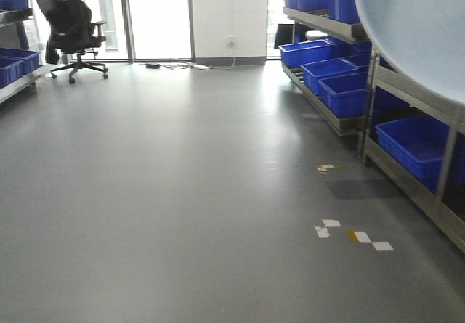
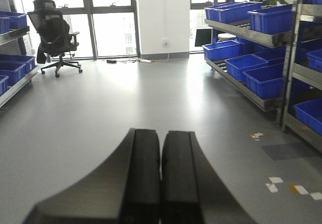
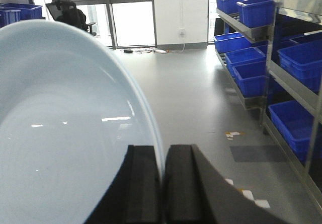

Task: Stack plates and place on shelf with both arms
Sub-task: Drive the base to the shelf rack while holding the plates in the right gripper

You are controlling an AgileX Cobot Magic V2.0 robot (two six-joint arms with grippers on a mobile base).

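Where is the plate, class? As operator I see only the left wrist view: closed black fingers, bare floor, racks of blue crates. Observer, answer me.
Observer: The right wrist view shows the right gripper shut on the rim of a pale plate, which fills the left of that picture.
Operator: Is it near the shelf?
Observer: In the front view the plate fills the upper right corner, overlapping the steel shelf that holds blue crates.
Operator: Any second plate?
Observer: None shows in any view.
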